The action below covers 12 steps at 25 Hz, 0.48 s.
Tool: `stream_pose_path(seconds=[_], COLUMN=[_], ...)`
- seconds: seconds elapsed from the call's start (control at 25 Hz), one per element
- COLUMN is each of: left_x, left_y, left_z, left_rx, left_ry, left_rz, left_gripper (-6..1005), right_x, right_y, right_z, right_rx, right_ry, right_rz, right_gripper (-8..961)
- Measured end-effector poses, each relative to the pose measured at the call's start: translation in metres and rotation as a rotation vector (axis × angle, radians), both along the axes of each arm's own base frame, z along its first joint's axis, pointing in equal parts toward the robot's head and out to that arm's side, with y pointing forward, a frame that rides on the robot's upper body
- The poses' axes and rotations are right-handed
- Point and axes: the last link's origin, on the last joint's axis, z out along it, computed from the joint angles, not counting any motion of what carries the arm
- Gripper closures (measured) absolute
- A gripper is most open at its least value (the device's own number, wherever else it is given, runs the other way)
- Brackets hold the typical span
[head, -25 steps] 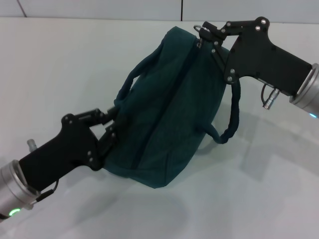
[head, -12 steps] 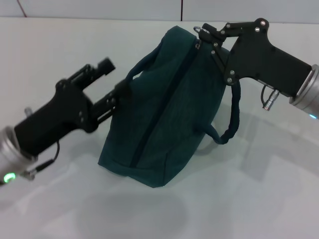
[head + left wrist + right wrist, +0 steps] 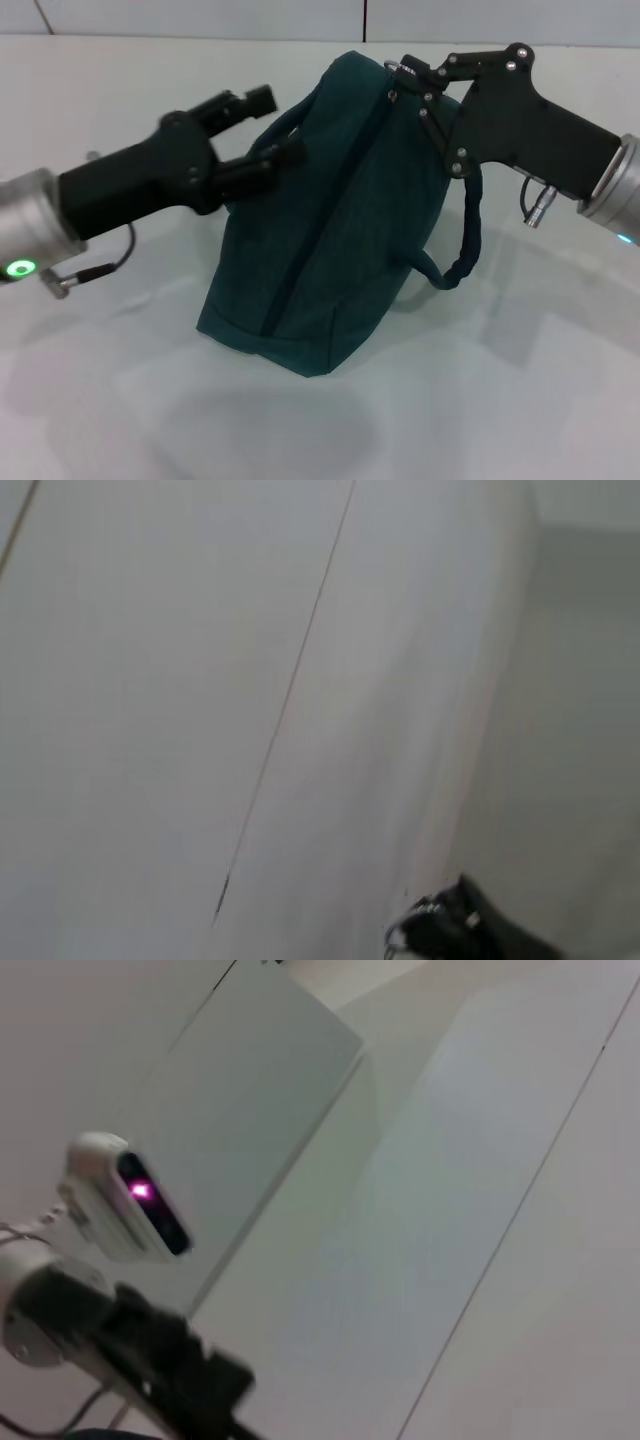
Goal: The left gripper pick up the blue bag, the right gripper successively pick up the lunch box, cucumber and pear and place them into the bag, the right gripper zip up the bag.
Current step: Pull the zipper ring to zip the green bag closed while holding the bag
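Observation:
The blue bag point(image 3: 340, 210) stands on the white table point(image 3: 520, 400), its zip line running down the middle and looking closed. My right gripper point(image 3: 405, 70) is at the bag's top far end, shut on the metal zip pull ring. My left gripper point(image 3: 275, 125) is open beside the bag's upper left side, its fingers point(image 3: 262, 97) around the left handle point(image 3: 300, 112) without gripping it. The lunch box, cucumber and pear are out of view. The right handle point(image 3: 468, 240) hangs down the bag's right side.
The wrist views show mostly white table and wall. The right wrist view shows a white device with a pink light point(image 3: 125, 1205) and part of a dark arm point(image 3: 170, 1370). A dark gripper tip with a ring point(image 3: 440, 935) shows in the left wrist view.
My left gripper has let go of the bag's lower left side, opened, and moved up and away to the left handle. The right gripper has hardly moved.

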Motion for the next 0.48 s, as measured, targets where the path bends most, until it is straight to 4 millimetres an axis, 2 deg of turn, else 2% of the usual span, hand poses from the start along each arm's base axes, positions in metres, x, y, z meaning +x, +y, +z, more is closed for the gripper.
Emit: stream_pose_path(seconds=[0.2,0.48], left_x=[0.003,0.001], left_y=[0.006,0.004], left_z=[-0.012,-0.020], left_rx=[-0.015,-0.011], left_ry=[0.054,0.085], left_rz=[0.011,0.012], left_gripper=[124,177], right_x=[0.000,0.003], right_y=[0.000,-0.001], right_z=[0.000,0.000], right_rx=[0.000,-0.002], right_ry=[0.001,0.003], right_rz=[-0.002,-0.011], right_gripper=[934,933])
